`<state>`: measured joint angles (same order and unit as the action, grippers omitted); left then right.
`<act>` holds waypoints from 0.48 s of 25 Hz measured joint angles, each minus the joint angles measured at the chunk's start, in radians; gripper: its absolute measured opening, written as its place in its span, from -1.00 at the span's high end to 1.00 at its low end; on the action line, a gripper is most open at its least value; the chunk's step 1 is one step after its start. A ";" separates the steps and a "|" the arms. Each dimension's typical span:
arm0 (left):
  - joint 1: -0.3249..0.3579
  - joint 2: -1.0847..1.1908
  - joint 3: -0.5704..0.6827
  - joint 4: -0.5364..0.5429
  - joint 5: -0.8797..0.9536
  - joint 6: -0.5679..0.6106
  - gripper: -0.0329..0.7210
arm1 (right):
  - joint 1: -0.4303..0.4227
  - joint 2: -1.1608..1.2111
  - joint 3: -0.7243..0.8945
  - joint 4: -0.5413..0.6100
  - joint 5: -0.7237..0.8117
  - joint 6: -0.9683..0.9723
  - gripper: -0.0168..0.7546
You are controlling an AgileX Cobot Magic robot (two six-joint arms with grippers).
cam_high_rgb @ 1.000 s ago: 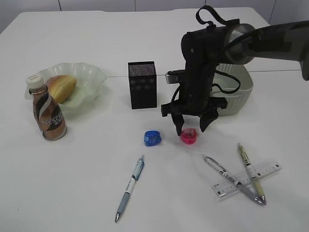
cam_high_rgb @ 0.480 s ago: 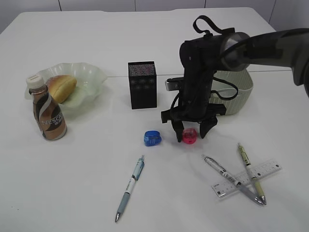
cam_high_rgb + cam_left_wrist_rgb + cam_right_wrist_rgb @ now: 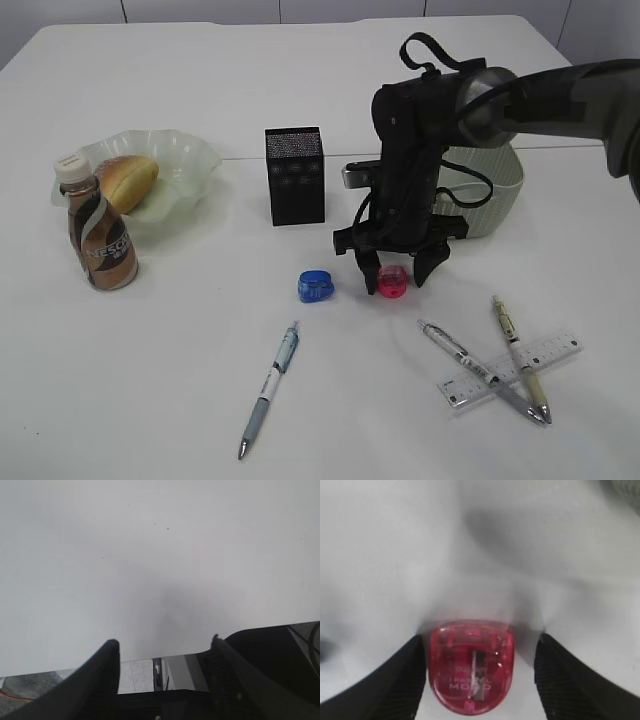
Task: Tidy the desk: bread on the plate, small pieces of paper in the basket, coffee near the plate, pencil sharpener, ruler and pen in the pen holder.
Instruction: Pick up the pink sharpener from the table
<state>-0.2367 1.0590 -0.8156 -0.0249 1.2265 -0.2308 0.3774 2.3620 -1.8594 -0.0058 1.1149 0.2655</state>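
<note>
Straddling the pink sharpener with the right tool, jaws apart and nothing clamped yet.

The sharpener lies flat on the surface, in front of the holder and just right of a blue sharpener; in the right wrist view it sits between the fingers, a little nearer the left one, with bare surface showing on its right. To do this well, I judge the tool should shift slightly to centre it, sit low so the pads meet the flat sides, then close gently so the slick plastic does not squirt out. The left tool hangs apart over bare surface, empty. Bread is on the plate, coffee beside it; three pens and the ruler wait.
</note>
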 joint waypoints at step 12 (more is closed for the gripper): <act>0.000 0.000 0.000 0.000 0.000 0.000 -0.19 | 0.000 0.000 0.000 0.000 0.002 0.000 -0.32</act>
<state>-0.2367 1.0590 -0.8156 -0.0249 1.2265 -0.2308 0.3774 2.3620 -1.8594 -0.0058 1.1167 0.2655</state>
